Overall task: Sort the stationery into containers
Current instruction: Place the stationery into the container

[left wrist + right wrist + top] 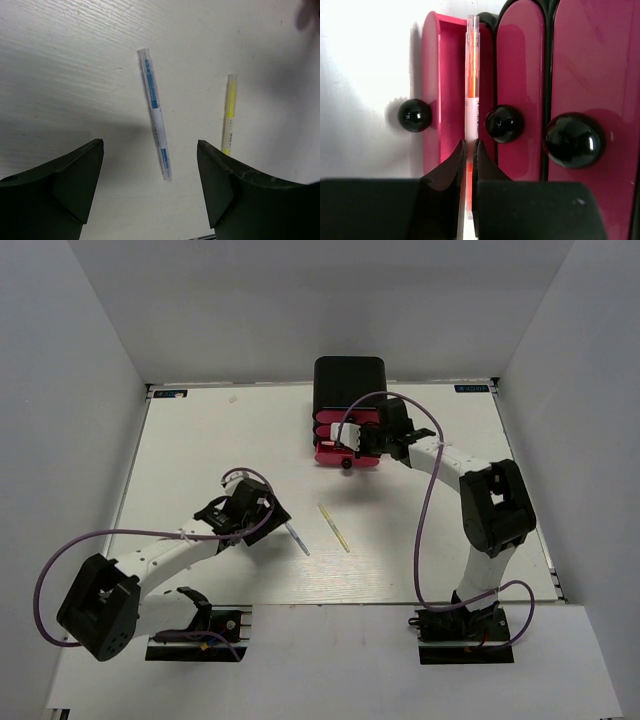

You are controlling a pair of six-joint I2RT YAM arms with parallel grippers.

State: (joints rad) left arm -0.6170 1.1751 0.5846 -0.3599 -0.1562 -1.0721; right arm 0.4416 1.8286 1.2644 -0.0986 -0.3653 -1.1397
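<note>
The black cabinet [350, 385] stands at the back, its pink drawers [340, 452] facing me. In the right wrist view one drawer [445, 90] is pulled out, with its black knob [415, 115] to the left; two others [520, 65] are closed. My right gripper [470, 147] is shut on a thin orange pen [472, 75], held over the open drawer. My left gripper [150, 145] is open, just above the table over the near end of a blue-grey pen [155, 112]. A yellow pen [229, 112] lies to its right. Both pens show in the top view: blue-grey [298, 538], yellow [334, 527].
The white table [200, 440] has grey walls on three sides. The right arm [490, 510] reaches across to the cabinet, with a purple cable looping over it. No other stationery shows.
</note>
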